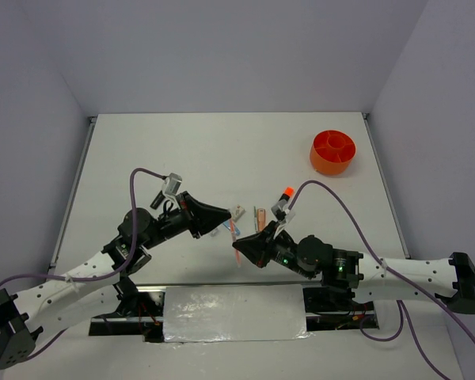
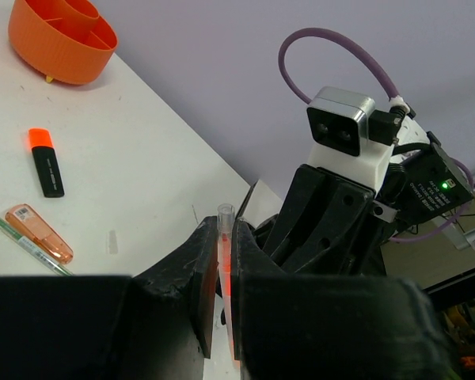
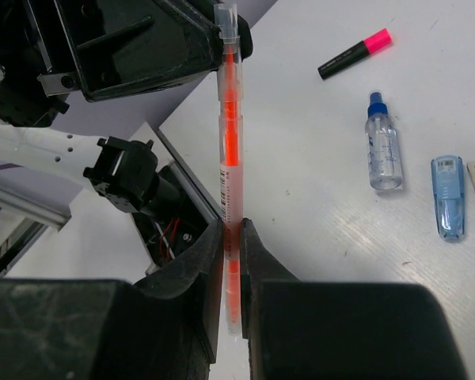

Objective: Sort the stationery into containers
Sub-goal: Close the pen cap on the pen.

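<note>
The thin orange pen (image 3: 230,142) spans between the two grippers at the near middle of the table. The left gripper (image 2: 224,237) is clamped shut on one end and the right gripper (image 3: 231,233) near the pen's middle. The orange tub (image 1: 328,166) stands well apart at the far right.

Robotics lab test cell: a white table (image 1: 190,150) boxed in by bare pale walls (image 1: 229,55) across the upper frame, two robot arms (image 1: 71,277) bolted along the bottom edge, purple cables (image 1: 342,206) trailing.
</note>
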